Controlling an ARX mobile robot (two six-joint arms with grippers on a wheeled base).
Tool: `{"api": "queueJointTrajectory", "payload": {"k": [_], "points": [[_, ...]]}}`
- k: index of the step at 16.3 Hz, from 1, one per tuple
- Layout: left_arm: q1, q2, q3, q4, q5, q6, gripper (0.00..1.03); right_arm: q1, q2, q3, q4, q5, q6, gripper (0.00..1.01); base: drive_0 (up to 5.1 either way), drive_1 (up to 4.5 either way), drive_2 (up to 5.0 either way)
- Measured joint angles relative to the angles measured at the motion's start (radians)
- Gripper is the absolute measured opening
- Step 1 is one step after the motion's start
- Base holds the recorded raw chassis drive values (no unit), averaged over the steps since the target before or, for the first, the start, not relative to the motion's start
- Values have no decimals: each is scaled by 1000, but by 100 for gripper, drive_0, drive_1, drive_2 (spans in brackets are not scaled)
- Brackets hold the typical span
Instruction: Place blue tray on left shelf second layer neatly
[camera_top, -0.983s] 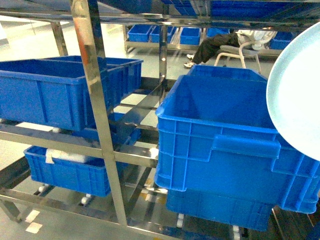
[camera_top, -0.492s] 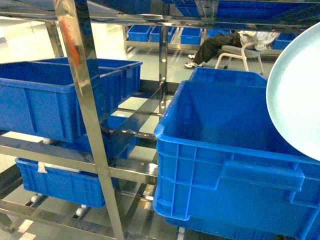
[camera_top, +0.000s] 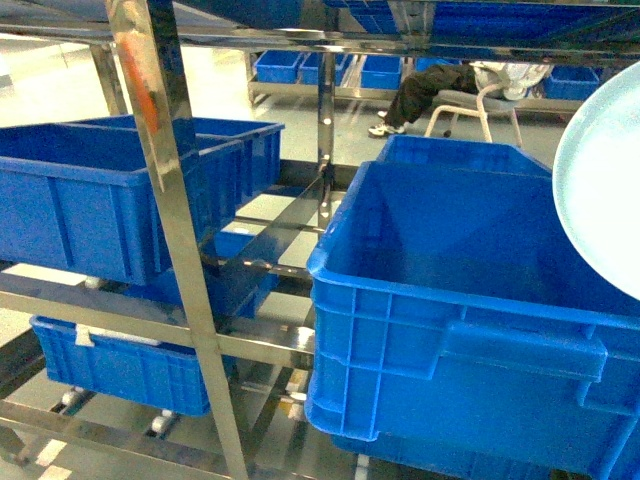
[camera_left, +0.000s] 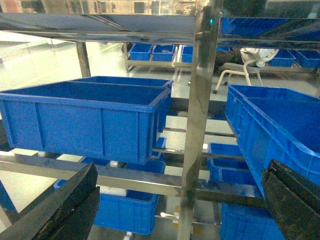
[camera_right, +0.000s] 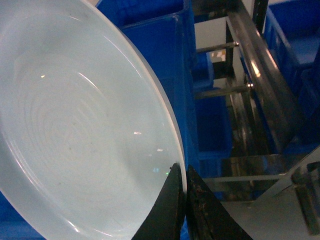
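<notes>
The blue tray (camera_top: 605, 190), pale and round, hangs tilted on edge at the right border of the head view, above a big crate. In the right wrist view the blue tray (camera_right: 85, 125) fills the left side, and my right gripper (camera_right: 183, 172) is shut on its rim. The left shelf (camera_top: 150, 120) is a shiny steel rack whose front upright carries an orange mark. My left gripper (camera_left: 177, 200) is open, its dark fingers (camera_left: 60, 205) spread wide with nothing between them, facing a rack post (camera_left: 200, 100). Neither gripper shows in the head view.
A large bright-blue crate (camera_top: 470, 300) sits on the rack at the right, under the tray. Another crate (camera_top: 90, 200) stands on the left tier, with a smaller one (camera_top: 120, 365) below it. A person sits on a chair (camera_top: 450, 85) far behind.
The head view has moved closer to the rack: the front upright has slid left and the right crate looks larger. The tray has drifted slightly right in that view.
</notes>
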Motion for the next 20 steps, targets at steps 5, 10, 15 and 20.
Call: {"api": "queueJointTrajectory", "payload": {"k": [5, 10, 15, 20], "points": [[0, 0, 0, 0, 0, 0, 98, 13, 47, 27, -93, -30, 198, 2, 0, 0, 0], [0, 0, 0, 0, 0, 0, 98, 128, 252, 112, -35, 68, 372, 2, 0, 0, 0], [0, 0, 0, 0, 0, 0, 98, 178, 528, 209, 149, 203, 457, 5, 0, 0, 0], [0, 0, 0, 0, 0, 0, 98, 211, 470, 163, 186, 122, 548, 77, 0, 0, 0]]}}
